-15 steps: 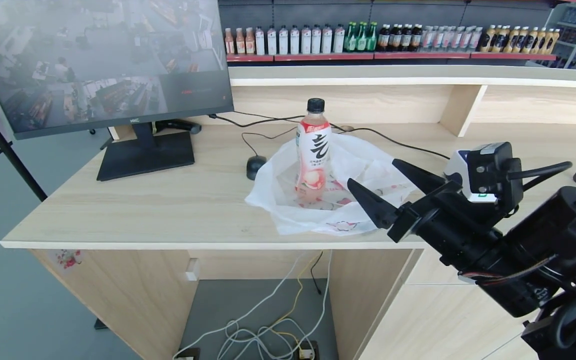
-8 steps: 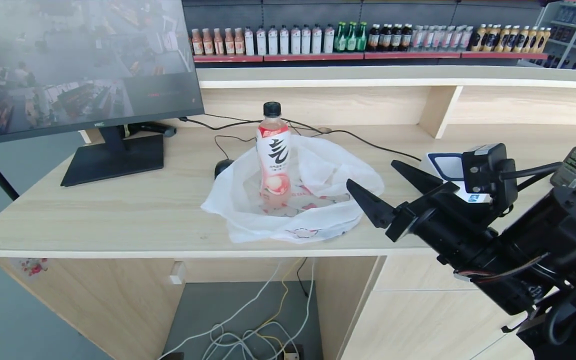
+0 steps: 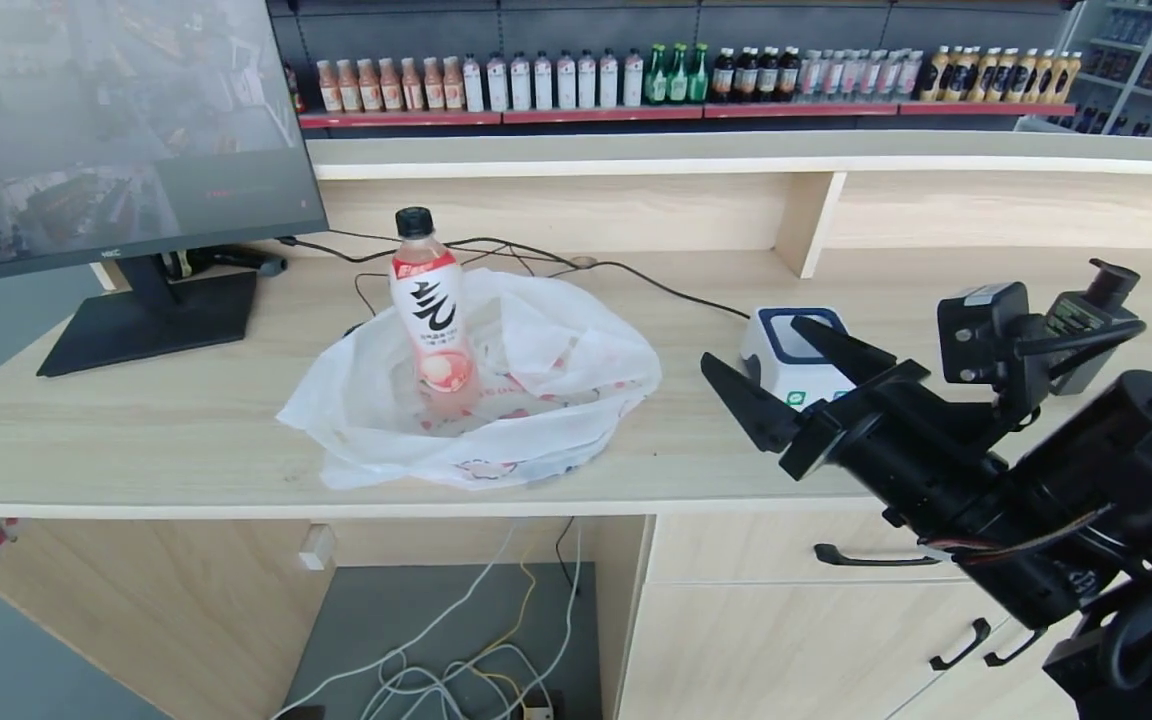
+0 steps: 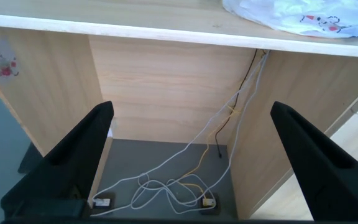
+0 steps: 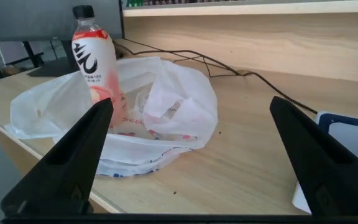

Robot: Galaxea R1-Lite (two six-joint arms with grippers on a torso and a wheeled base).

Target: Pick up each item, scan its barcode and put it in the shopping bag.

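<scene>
Counter [image 3: 136,440] is carrying everything. Shopping bag [image 3: 576,380] is lying open and slumped on it, toward the robot's left. Right gripper [image 3: 751,342] is hovering empty over the counter's front edge, jaws spread wide, just beside the bag. Left gripper [image 4: 191,106] is hanging below the counter top, jaws likewise apart, holding nothing. Bottle [image 3: 429,320] is standing upright inside the bag, so that item is looking finished. Scanner [image 3: 774,368] is sitting idle behind the right fingers. A dark labelled object [image 3: 1086,312] is resting farther right; cannot tell whether it is awaiting scanning.

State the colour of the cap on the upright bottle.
The cap is black; the head view shows it best.
</scene>
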